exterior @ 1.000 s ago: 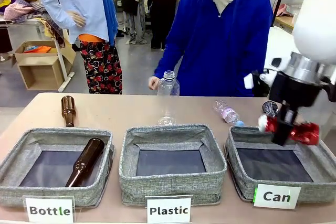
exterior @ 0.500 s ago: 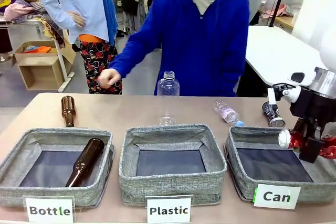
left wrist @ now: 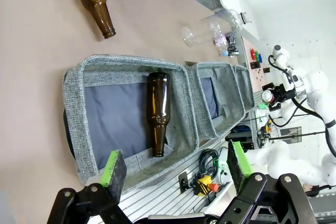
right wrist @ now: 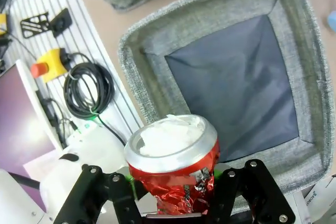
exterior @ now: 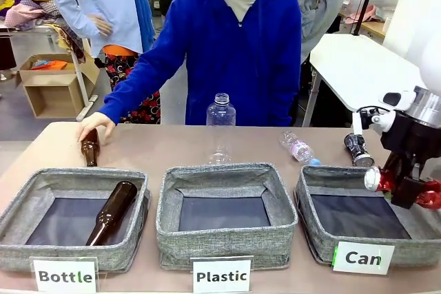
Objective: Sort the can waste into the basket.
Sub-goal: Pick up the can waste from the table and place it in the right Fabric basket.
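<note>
My right gripper [exterior: 405, 189] is shut on the crumpled shiny red can [exterior: 383, 182], holding it sideways over the right side of the grey "Can" basket [exterior: 324, 177]. In the right wrist view the red can [right wrist: 174, 163] sits between the fingers, above the Can basket [right wrist: 210, 19], whose dark base is bare. The black and silver can [exterior: 357, 148] lies on the table just behind that basket. My left gripper [left wrist: 176, 163] is open, held clear of the "Bottle" basket [left wrist: 79, 98].
A brown bottle [exterior: 114, 211] lies in the Bottle basket [exterior: 41, 180]. The person's hand [exterior: 93, 125] rests on another brown bottle [exterior: 89, 148] behind it. A clear plastic bottle [exterior: 220, 111] stands upright and another [exterior: 298, 147] lies behind the "Plastic" basket [exterior: 227, 173].
My right gripper has carried the red can rightward and lower, to the right side of the Can basket. The person has stepped left and put a hand on the brown bottle on the table.
</note>
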{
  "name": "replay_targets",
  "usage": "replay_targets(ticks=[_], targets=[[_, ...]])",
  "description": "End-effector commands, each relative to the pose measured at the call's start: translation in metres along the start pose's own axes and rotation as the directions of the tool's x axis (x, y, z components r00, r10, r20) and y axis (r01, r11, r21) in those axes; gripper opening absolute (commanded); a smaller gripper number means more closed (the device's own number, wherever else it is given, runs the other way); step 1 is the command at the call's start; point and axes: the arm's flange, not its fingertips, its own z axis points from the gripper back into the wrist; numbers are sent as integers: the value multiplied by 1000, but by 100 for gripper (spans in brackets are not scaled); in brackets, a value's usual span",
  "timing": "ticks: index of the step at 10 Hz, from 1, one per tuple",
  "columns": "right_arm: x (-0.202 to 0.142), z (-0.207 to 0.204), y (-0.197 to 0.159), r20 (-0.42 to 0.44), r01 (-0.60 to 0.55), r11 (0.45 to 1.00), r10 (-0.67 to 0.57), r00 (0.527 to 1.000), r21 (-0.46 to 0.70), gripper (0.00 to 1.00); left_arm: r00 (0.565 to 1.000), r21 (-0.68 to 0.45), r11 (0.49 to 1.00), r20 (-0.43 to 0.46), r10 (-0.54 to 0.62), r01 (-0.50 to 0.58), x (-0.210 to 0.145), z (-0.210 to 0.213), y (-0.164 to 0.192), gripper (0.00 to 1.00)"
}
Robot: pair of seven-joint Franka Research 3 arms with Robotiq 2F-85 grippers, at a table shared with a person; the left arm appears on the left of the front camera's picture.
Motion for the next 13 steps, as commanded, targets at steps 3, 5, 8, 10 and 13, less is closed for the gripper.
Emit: replay_targets(ticks=[3,5,8,10,13], targets=[[-3,-6,-12,3,22,999,-22,1000,-48,100,1000,-14,1000,2,-8,8,-2,2,2,100],[-3,-6,-14,15,33,998,-32,999,-46,88,1000,-14,1000,2,-8,8,-2,2,2,100],[-4,-7,-18,25,30,999,-29,999,-45,100,1000,-14,1000,2,-8,8,-2,2,2,100],[-5,-6,-23,56,45,999,-44,997,-20,100,1000,0,1000,0,0,0,0,0,0,100],[-10,0,-33,219,145,984,-165,962,103,100,993,-70,994,89,-77,83,-34,97,-51,100]])
